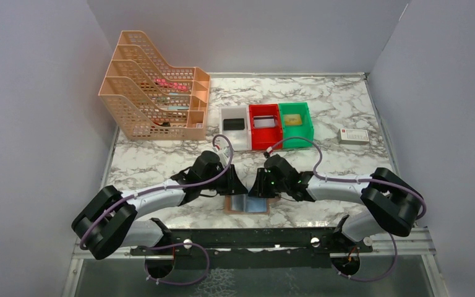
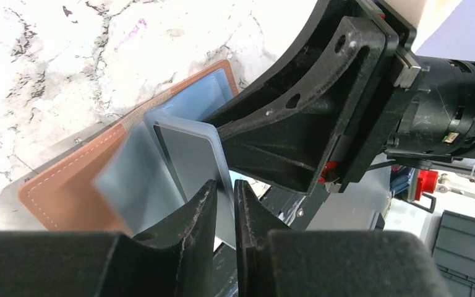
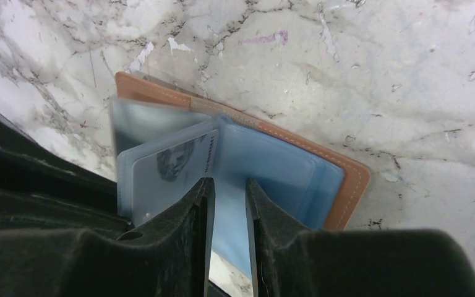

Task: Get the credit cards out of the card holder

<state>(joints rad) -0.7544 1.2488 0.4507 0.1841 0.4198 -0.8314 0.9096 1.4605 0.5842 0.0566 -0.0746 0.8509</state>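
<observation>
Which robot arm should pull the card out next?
Left, probably: the left gripper straddles an edge of the dark card, while the right gripper sits over the card holder, likely steadying it.

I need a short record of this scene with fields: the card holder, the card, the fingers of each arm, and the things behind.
card holder: open on the table, at its near edge
card: grey, inside a clear sleeve, not yet out
left fingers: close on both sides of that sleeve's edge
right fingers: over a pale blue panel; grip unclear
behind: white bin, red bin, green bin, peach file rack, small white box
</observation>
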